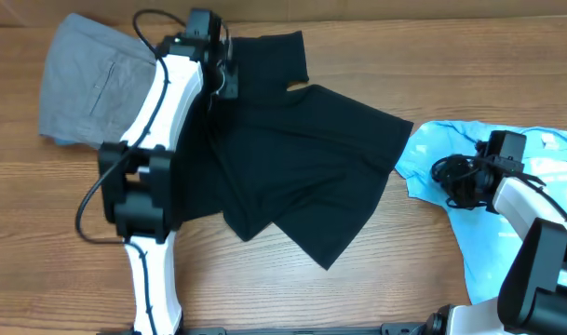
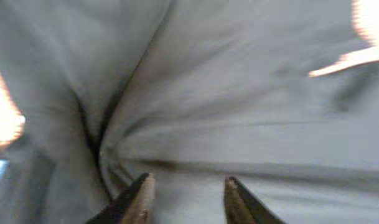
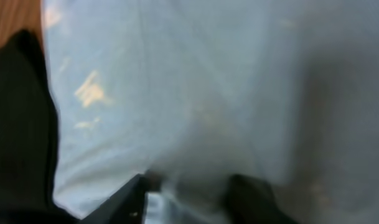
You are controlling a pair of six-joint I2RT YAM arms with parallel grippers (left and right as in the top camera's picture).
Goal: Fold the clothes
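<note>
The black T-shirt (image 1: pixel 302 158) lies rumpled and partly doubled over in the middle of the table. My left gripper (image 1: pixel 225 76) hovers over its upper left part, near the sleeve. In the left wrist view the left gripper (image 2: pixel 188 183) is open, both fingertips (image 2: pixel 144 186) apart just above creased dark cloth (image 2: pixel 239 112). The light-blue T-shirt (image 1: pixel 488 223) lies at the right. My right gripper (image 1: pixel 448 180) is down on its left edge. The right wrist view is blurred: the right gripper (image 3: pixel 195 186) stands apart with a ridge of light-blue cloth (image 3: pixel 177 93) between the fingers.
A grey garment (image 1: pixel 87 79) lies flat at the back left, beside the left arm (image 1: pixel 157 121). Bare wooden table (image 1: pixel 41 233) shows along the front and left. The black shirt's edge (image 3: pixel 21 124) lies just left of the right gripper.
</note>
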